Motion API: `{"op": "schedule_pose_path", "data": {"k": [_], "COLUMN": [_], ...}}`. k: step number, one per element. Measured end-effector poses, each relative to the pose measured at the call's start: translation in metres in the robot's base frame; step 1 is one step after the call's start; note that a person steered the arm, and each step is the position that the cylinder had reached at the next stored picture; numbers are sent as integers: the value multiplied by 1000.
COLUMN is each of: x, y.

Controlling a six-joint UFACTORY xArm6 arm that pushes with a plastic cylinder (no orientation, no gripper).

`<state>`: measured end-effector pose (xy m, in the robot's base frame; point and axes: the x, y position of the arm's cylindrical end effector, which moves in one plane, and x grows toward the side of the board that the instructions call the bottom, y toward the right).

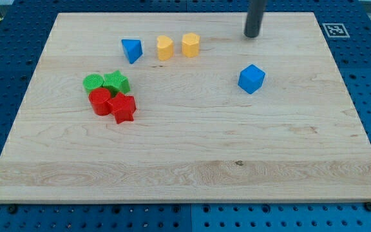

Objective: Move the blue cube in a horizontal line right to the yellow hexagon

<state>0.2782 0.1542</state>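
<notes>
Blue cube [251, 78]: view's right of centre on my tabletop [192, 161], well apart from yellow hexagon [190, 44]. My tip [252, 35]: above the cube, not touching; rod end effector, no jaws.

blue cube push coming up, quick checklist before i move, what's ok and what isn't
1. Blue cube lies in plain sight, apart from other blocks: ok.
2. Yellow hexagon visible near the view's top: ok.
3. Blue cube level with the hexagon: not ok, it lies lower and to the view's right.
4. My tip touching the cube: not ok, it stands above it in the view, apart.
5. Board between cube and hexagon free of blocks: ok.
</notes>
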Motion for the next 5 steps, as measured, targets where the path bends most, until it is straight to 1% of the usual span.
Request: {"op": "schedule_pose_path", "data": {"k": [1, 3, 4, 5], "x": [40, 74, 106, 144], "y": [1, -50, -80, -93]}}
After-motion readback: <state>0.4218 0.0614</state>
